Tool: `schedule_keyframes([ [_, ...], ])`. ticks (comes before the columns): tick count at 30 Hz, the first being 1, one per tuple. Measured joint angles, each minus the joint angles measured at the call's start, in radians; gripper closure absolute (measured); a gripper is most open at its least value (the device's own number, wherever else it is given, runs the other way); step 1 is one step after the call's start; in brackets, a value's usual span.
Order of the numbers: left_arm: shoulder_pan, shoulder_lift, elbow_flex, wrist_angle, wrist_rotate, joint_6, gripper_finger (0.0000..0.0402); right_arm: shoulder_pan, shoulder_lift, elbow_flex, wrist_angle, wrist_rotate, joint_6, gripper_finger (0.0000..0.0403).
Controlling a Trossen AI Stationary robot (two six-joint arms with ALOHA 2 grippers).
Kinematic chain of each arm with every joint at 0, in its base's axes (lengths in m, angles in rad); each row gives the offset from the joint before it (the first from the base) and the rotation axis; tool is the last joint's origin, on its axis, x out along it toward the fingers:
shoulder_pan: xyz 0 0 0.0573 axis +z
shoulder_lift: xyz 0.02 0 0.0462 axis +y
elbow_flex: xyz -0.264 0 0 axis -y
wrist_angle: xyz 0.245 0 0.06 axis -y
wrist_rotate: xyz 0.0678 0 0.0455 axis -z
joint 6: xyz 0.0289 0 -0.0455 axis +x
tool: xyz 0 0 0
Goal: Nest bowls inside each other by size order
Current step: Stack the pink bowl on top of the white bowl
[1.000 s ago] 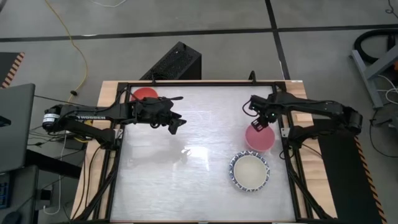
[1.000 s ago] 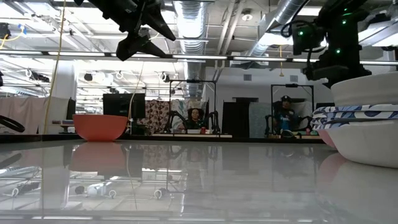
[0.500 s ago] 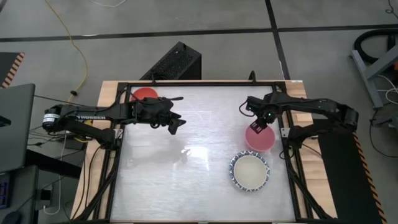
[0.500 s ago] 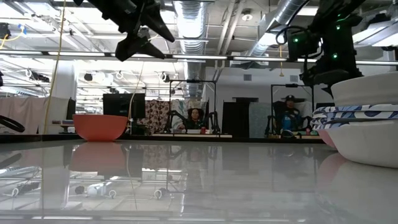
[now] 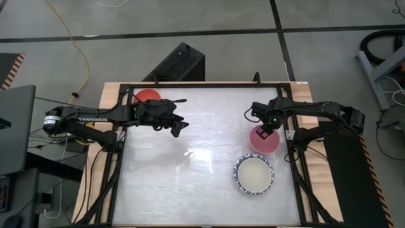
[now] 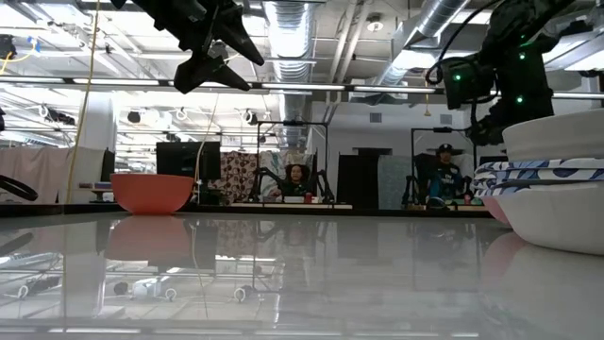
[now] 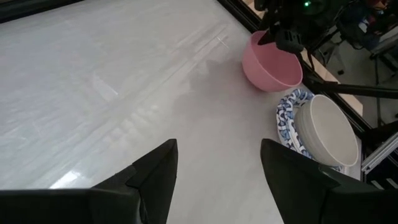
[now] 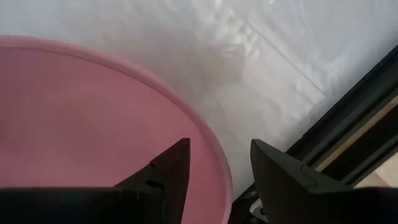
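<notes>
Now the right tool (image 5: 266, 126), fingers apart, straddles the far rim of the round pink bowl (image 5: 264, 141) near the surface's right edge; the left tool (image 5: 179, 125), also apart, waits far off.

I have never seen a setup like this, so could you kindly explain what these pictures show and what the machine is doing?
These are two dark robot arms at a white table, filmed by four cameras at once: one overhead, one level with the tabletop, and one on each wrist.

On the table sit a red bowl, a pink bowl, and a stack of blue-rimmed bowls with a cream bowl nested on top.

The left gripper hovers open over bare table, holding nothing. The right gripper is open with its fingers astride the pink bowl's rim, not closed on it. People sit in the room behind.
</notes>
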Motion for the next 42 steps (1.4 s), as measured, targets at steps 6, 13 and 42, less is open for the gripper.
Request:
schedule_keyframes([
  [6,0.000,0.000,0.000,0.000,0.000,0.000,0.0183,0.000,0.000,-0.012,0.035,-0.046,0.000,0.0237],
  [13,0.000,0.000,0.000,0.001,0.000,-0.002,0.0183,0.000,0.000,-0.047,0.048,-0.076,0.023,0.0302],
  [42,0.000,0.000,0.000,0.002,-0.001,-0.004,0.0183,-0.141,0.001,0.113,0.064,-0.062,0.275,0.0394],
])
